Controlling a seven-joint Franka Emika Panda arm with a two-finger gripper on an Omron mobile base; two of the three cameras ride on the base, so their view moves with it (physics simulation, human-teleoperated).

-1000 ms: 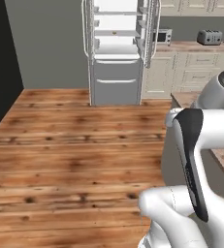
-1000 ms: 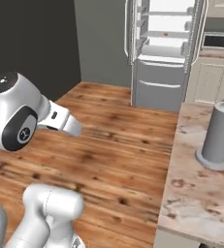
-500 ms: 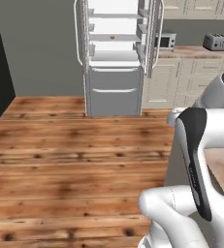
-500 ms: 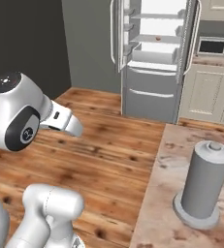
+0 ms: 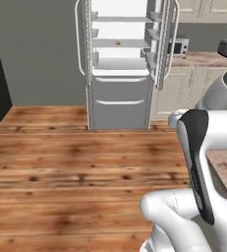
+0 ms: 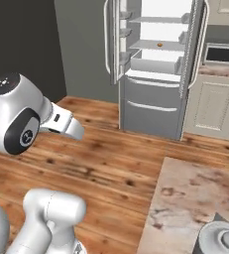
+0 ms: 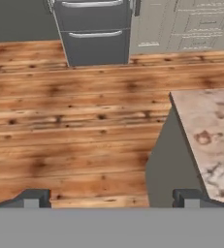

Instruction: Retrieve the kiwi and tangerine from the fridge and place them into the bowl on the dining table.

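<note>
Gripper [image 7: 111, 197] wide open, nothing in it, w/ base driving forward toward the fridge.

Whole scene has shifted vs. a sec ago: my cameras advanced, things didn't move; tall grey French-door fridge [image 5: 121, 106] w/ curved white handles now sits nearly centred and bigger in left base view, doors open. So I judge this is the approach leg, no fruit fetched yet. Tiny round orange-brown tangerine [image 6: 159, 44] sits on an upper white shelf; also seen in left base view [image 5: 118, 43]. Kiwi: can't make it out. Right base view adds the mottled beige-pink stone dining table [image 6: 185, 198] and a grey cylinder's top [image 6: 220, 239] at its corner. Hand view looks down at wood floor [image 7: 70, 135], fridge drawers, table edge.
</note>
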